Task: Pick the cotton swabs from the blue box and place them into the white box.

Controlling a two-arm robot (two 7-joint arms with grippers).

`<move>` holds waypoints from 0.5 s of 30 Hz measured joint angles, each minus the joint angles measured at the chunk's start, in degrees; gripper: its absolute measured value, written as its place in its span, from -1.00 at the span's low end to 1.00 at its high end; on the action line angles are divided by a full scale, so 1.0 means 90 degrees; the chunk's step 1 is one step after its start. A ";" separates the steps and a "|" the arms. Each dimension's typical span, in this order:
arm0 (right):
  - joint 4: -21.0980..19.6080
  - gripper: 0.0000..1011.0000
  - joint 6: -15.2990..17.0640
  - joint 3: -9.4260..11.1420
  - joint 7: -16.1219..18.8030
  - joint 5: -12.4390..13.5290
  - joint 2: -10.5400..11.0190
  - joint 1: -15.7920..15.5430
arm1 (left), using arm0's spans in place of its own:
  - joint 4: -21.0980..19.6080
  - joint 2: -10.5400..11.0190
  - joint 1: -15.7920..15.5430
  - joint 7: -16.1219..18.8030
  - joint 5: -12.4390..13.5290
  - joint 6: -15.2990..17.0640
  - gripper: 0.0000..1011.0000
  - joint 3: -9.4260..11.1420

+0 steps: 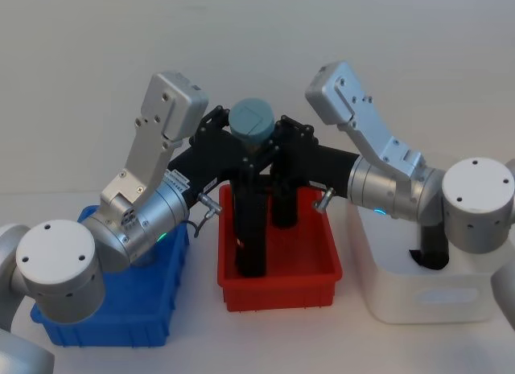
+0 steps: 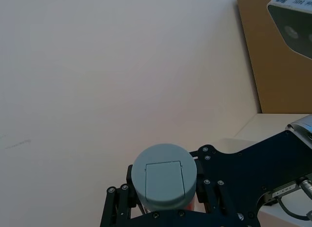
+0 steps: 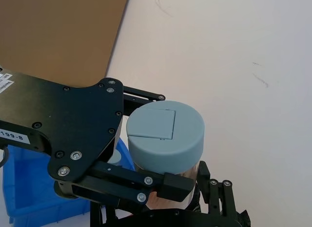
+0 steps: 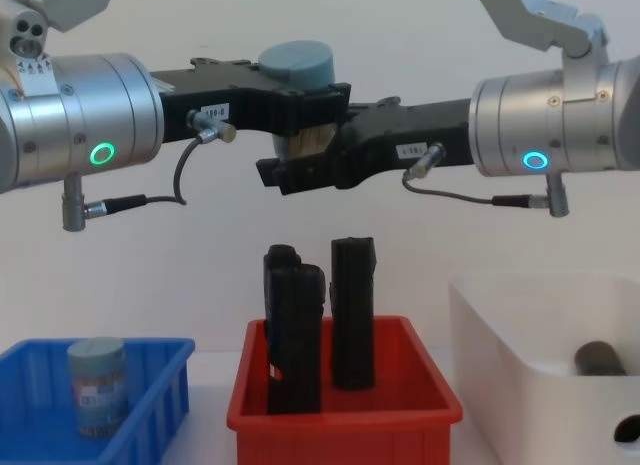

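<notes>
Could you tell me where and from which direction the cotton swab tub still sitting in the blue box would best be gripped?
The cotton swab tub stands upright in the blue box, lid up. It is probably best taken from straight above, fingers closing across its round wall just below the lid, since the box walls block its lower sides.

At centre of the head view, a tub of cotton swabs (image 1: 252,122) is showing a grey-blue lid. The blue box (image 1: 141,310) at lower left is showing bright blue, the bin (image 1: 282,269) between is glowing red around black upright blocks (image 1: 249,221), and the white box (image 1: 418,285) at lower right is showing plain white.
</notes>
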 joint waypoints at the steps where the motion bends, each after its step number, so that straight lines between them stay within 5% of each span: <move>1: 0.0001 0.84 0.0001 -0.0003 0.0002 0.0004 -0.0002 0.0002 | 0.0001 -0.0001 0.0000 0.0000 -0.0001 0.0000 0.32 0.0000; 11: 0.0010 0.30 0.0011 -0.0015 0.0001 0.0018 -0.0005 0.0009 | 0.0005 -0.0006 -0.0005 -0.0006 -0.0009 0.0001 0.32 0.0000; 15: 0.0012 0.28 0.0013 -0.0017 0.0000 0.0020 -0.0005 0.0011 | 0.0007 -0.0008 -0.0007 -0.0007 -0.0011 0.0003 0.32 0.0000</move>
